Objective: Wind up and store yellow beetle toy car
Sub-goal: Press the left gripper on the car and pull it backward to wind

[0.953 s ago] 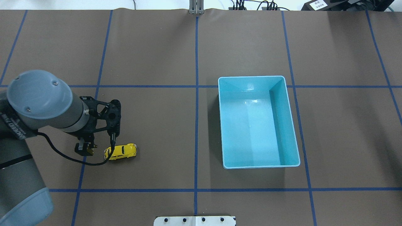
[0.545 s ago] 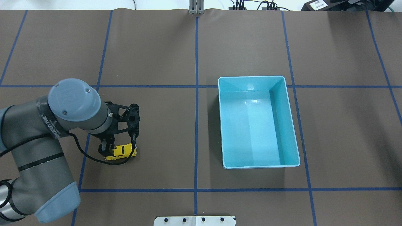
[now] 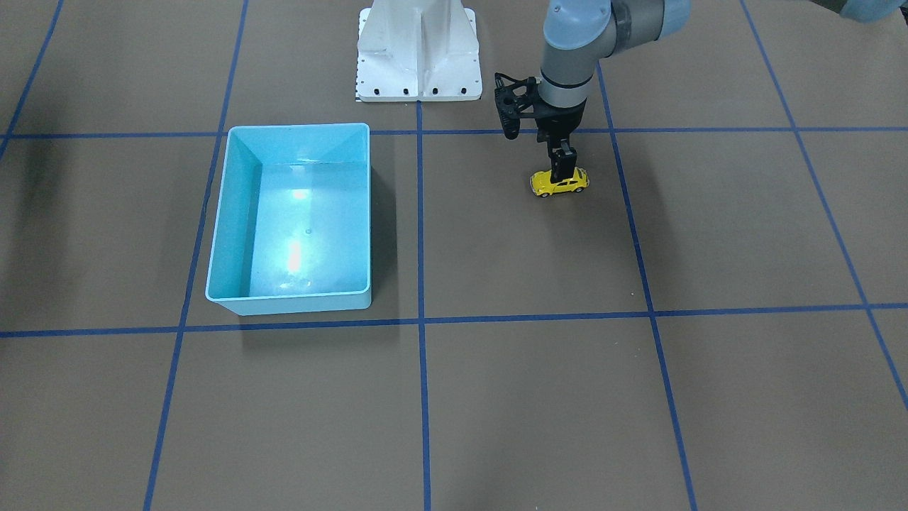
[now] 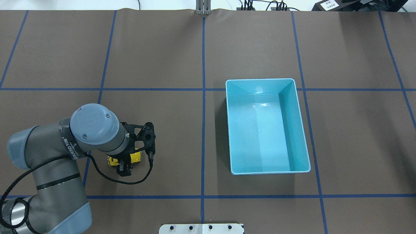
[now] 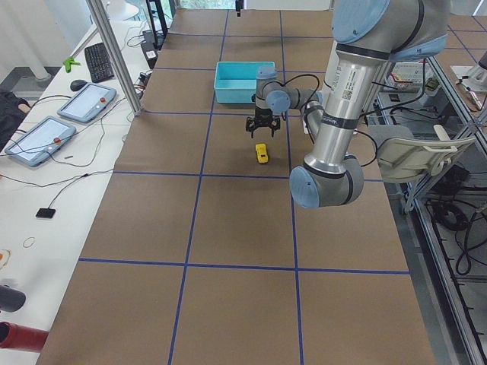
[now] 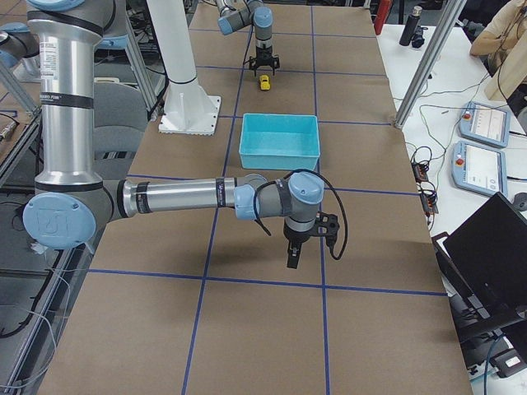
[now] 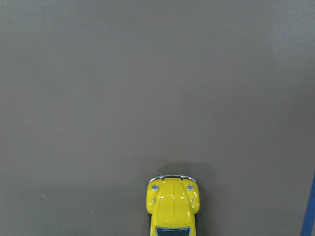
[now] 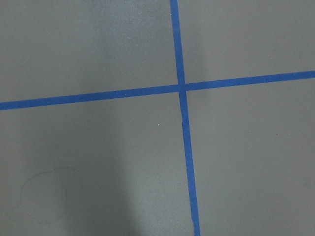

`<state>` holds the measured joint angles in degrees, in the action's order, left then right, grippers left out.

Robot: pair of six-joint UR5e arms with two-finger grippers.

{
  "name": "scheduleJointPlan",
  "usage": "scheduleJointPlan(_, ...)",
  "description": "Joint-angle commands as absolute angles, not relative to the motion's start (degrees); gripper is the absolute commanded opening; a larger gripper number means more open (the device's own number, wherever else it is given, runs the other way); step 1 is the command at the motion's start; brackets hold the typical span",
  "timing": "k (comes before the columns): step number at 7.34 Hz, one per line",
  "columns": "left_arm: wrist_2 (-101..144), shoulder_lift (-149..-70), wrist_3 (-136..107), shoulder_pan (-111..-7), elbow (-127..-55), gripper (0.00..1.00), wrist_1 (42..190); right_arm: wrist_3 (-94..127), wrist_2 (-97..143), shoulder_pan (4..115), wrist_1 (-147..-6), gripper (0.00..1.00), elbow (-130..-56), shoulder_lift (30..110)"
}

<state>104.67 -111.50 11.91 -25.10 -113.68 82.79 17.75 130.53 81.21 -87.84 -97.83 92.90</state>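
The yellow beetle toy car (image 3: 560,184) stands on its wheels on the brown table, left of the light blue bin (image 3: 298,128). My left gripper (image 3: 564,173) points straight down and hangs just over the car's roof, open and empty. From overhead the left gripper (image 4: 124,167) and wrist cover most of the car (image 4: 136,157). The left wrist view shows only the car's hood (image 7: 173,204) at its bottom edge. My right gripper (image 6: 291,262) shows only in the exterior right view, low over bare table, and it is open and empty.
The bin (image 4: 260,79) is empty and sits right of the table's centre line. The robot's white base (image 3: 418,50) stands at the near table edge. Blue tape lines (image 8: 183,88) cross the brown table.
My left arm has moved to the right, from beside the car's rear to directly above it. The car has not moved.
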Motion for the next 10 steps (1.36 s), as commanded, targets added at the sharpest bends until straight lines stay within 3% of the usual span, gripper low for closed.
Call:
scheduleJointPlan(1,104.5,-111.1,12.7,-24.1,-110.5,1.0,85.9,17.8,130.7,81.2,-87.8,1.0,-97.8,92.9)
scheduleJointPlan(10,104.7,-110.7,12.6,-24.1,-107.0,1.0,90.2,18.1,130.8,81.2,-87.9,1.0,-97.8,92.9)
